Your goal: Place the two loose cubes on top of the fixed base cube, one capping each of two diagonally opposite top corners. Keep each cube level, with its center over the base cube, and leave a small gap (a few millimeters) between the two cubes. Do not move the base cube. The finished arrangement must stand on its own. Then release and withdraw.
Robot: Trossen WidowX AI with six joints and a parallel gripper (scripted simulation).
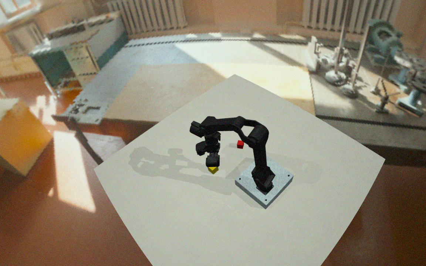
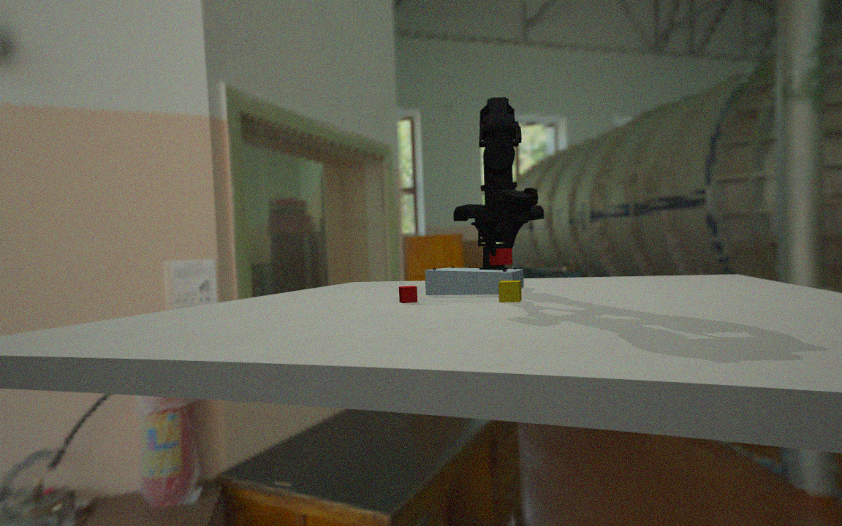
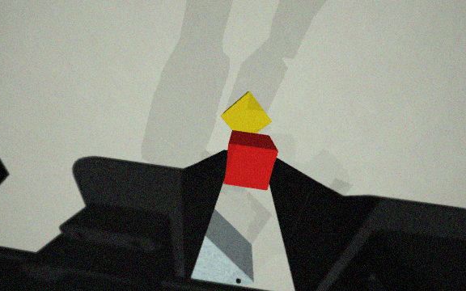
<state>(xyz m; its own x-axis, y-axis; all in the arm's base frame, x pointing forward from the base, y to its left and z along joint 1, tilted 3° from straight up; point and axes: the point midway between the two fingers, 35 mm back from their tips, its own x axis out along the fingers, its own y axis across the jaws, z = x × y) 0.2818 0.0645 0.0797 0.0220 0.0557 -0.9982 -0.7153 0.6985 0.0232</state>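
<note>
My gripper [image 3: 248, 158] is shut on a red cube [image 2: 501, 256] [image 3: 249, 166], holding it in the air. In the top view the arm's hand hides the held cube. The yellow cube [image 1: 213, 170] [image 2: 509, 291] [image 3: 246, 115] sits on the table, and the hand covers part of it in the top view. In the wrist view the yellow cube shows just beyond the held cube, partly hidden by it. A second red cube [image 1: 240, 144] [image 2: 408, 294] sits on the table apart from the yellow one. Nothing is seen resting on the yellow cube.
The arm stands on a grey speckled plate [image 1: 246, 181] [image 2: 466, 283] [image 3: 217, 267], which is close to the cubes. The arm's shadow falls across the pale table [image 1: 191, 224] [image 2: 280, 340]. Beyond the table edges there is only the room backdrop.
</note>
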